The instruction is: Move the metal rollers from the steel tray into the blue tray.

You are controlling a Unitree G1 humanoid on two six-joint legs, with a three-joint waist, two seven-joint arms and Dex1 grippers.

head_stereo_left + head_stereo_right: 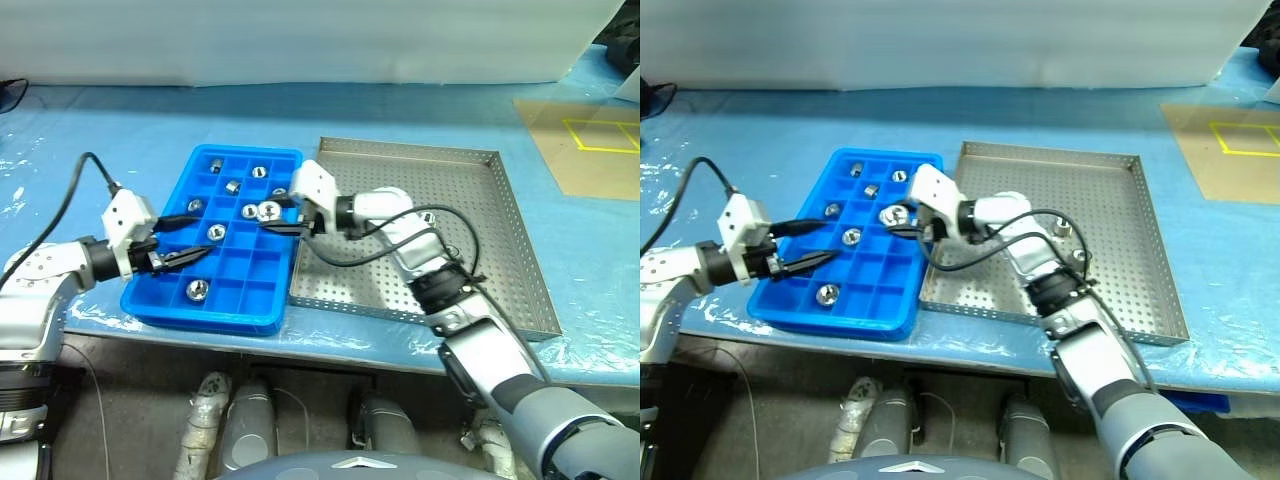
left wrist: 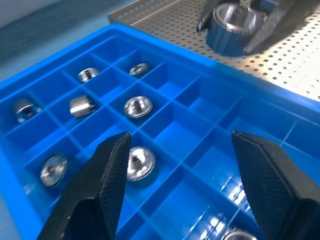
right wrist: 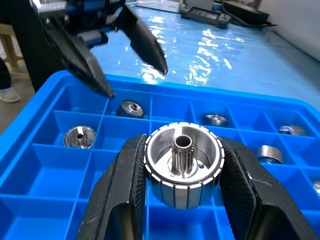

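- My right pincer (image 3: 182,172) is clenched on one metal roller (image 3: 183,162), a finger pressed to each side of it, and holds it up over the blue tray (image 1: 262,310), above the tray's edge nearest the steel tray (image 1: 520,250).
- That held roller is a short shiny silver cylinder, its side wall cut by fine lines into narrow bands, with a recessed face and a small hollow hub standing in the middle.
- My left pincer (image 1: 185,241) hangs released over the blue tray's far side from the steel tray, its two black fingers (image 2: 95,192) spread well apart with nothing between them.
- The blue tray is bright blue plastic, split into a grid of small square compartments, and it lies just beside the steel tray, their long edges almost touching.
- In the head views I count eight rollers lying in the blue tray's compartments, one to a compartment, some on their flat faces and at least one on its side; most sit in the half of the tray away from me, one (image 1: 197,290) in a near row.
- In the steel tray, a grey square with a perforated floor and low rims, I see two rollers (image 1: 1063,229), near my right arm's cable.
- With the one in my grip, that makes eleven rollers I can count.
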